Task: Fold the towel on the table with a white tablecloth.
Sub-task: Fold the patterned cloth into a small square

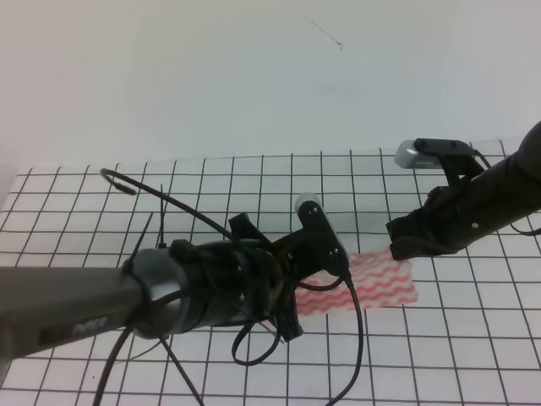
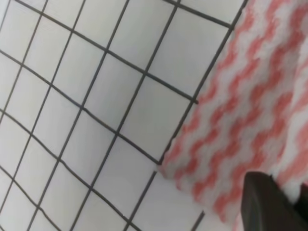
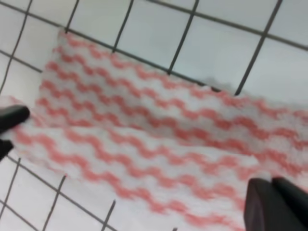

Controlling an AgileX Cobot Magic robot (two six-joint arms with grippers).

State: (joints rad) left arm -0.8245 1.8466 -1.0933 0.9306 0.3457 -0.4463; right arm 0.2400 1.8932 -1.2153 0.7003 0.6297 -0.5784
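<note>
The towel (image 1: 376, 283), white with pink-red wavy stripes, lies on the table with a white tablecloth (image 1: 84, 203), right of centre, as a low strip about two grid cells wide. In the right wrist view the towel (image 3: 144, 130) shows one layer lying over another. My left gripper (image 1: 334, 269) is at its left end; its two dark fingertips (image 3: 12, 118) stand slightly apart at the cloth's edge. My right gripper (image 1: 396, 245) is over the towel's upper right corner, fingers (image 3: 262, 207) side by side. Whether they pinch cloth does not show.
The black-lined grid cloth (image 2: 96, 96) stretches in all directions around the towel (image 2: 240, 120). My left arm's thick body and loose cables (image 1: 169, 292) fill the lower left of the high view. A plain white wall (image 1: 254, 68) rises behind the table.
</note>
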